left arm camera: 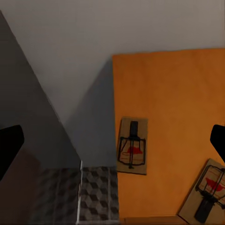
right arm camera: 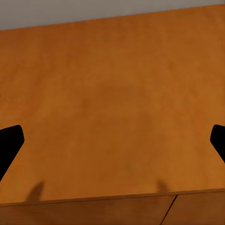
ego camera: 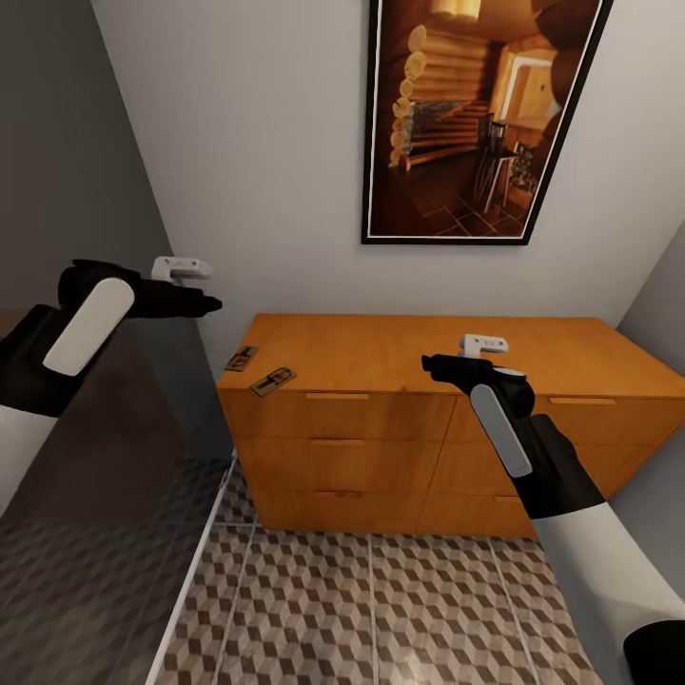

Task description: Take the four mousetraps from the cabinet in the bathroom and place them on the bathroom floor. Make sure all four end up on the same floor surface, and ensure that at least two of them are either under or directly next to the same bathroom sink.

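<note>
Two mousetraps lie flat on the left end of the orange-brown cabinet's top: one near the left edge, the other at the front edge. In the left wrist view they are the mousetrap by the edge and the mousetrap lower down. My left gripper hangs open in the air, up and to the left of the cabinet's corner, apart from both traps. My right gripper is open over the bare middle of the cabinet top, with nothing between its fingers.
The cube-patterned floor tiles run in front of the cabinet. A dark glassy panel with a white bottom rail stands along the left. A framed picture hangs on the wall above the cabinet.
</note>
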Robot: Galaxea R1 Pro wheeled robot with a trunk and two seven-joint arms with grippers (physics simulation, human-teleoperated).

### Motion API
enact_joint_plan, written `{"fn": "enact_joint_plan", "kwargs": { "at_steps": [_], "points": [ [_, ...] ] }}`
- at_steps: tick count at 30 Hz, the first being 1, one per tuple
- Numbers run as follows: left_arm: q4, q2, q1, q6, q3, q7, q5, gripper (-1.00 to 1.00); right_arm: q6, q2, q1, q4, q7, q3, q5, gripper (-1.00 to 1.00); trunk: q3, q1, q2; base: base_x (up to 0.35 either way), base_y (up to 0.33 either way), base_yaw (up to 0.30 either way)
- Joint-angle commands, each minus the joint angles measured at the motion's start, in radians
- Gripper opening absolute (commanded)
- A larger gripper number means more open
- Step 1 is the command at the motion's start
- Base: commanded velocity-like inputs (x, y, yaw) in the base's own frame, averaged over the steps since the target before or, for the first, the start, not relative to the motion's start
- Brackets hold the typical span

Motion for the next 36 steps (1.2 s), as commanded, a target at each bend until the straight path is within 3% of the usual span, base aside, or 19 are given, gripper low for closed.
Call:
{"fn": "enact_joint_plan", "kwargs": {
  "at_steps": [1,6,20,22,27,33,36],
  "points": [
    [0.005,0.002,-0.005,0.001,-0.022,0.010,0.010,1.00,0.002,-0.001,-0.001,-0.001,-0.010,0.003,-0.010,1.00,-0.001,0.000,-0.001,0.000,0.000,0.000],
    [-0.021,0.006,-0.003,0.002,-0.088,0.009,0.015,1.00,0.002,0.000,0.000,-0.001,-0.011,0.004,-0.010,1.00,-0.001,0.000,-0.001,0.000,0.000,0.000],
    [-0.087,0.012,0.004,0.002,-0.138,0.006,0.024,1.00,0.003,0.000,0.001,-0.001,-0.011,0.004,-0.011,1.00,-0.001,0.000,-0.001,0.020,0.000,0.000],
    [-0.084,0.015,0.010,0.000,-0.179,0.005,0.040,1.00,0.003,0.000,0.001,-0.001,-0.011,0.004,-0.010,1.00,-0.001,0.000,-0.001,0.233,0.000,0.000],
    [-0.084,0.030,0.019,-0.002,-0.228,0.004,0.075,1.00,0.003,0.000,0.001,-0.001,-0.011,0.004,-0.010,1.00,-0.001,0.000,-0.001,0.160,0.000,0.000],
    [-0.082,0.058,0.021,-0.007,-0.235,0.003,0.123,1.00,0.003,0.000,0.001,-0.001,-0.011,0.005,-0.010,1.00,-0.001,0.000,-0.001,0.036,0.000,0.000],
    [-0.074,0.069,0.021,-0.010,-0.235,-0.001,0.188,1.00,0.003,0.000,0.001,-0.002,-0.011,0.006,-0.011,1.00,-0.001,0.000,-0.001,0.010,0.000,0.000]
  ]
}}
